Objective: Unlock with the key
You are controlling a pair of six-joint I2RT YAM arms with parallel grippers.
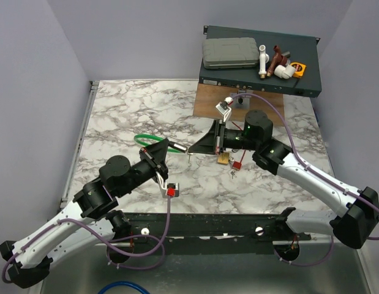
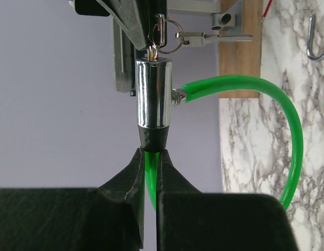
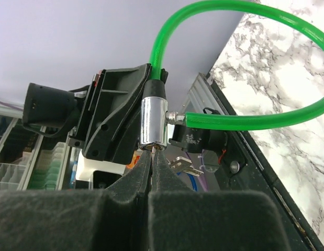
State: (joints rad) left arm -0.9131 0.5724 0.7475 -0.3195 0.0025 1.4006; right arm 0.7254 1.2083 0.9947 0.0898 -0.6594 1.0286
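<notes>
Right wrist view: the right gripper [image 3: 152,156] pinches the key [image 3: 153,148] at its fingertips, with the key end-on against the chrome lock cylinder [image 3: 153,123]. Left wrist view: the left gripper [image 2: 149,157] clamps the green cable [image 2: 245,83] just below that cylinder, and the key enters the opposite end. Top view: both grippers meet tip to tip over the marble table [image 1: 134,107].

Left claw [image 1: 176,147] meets right claw [image 1: 192,149] at lock cylinder.
</notes>
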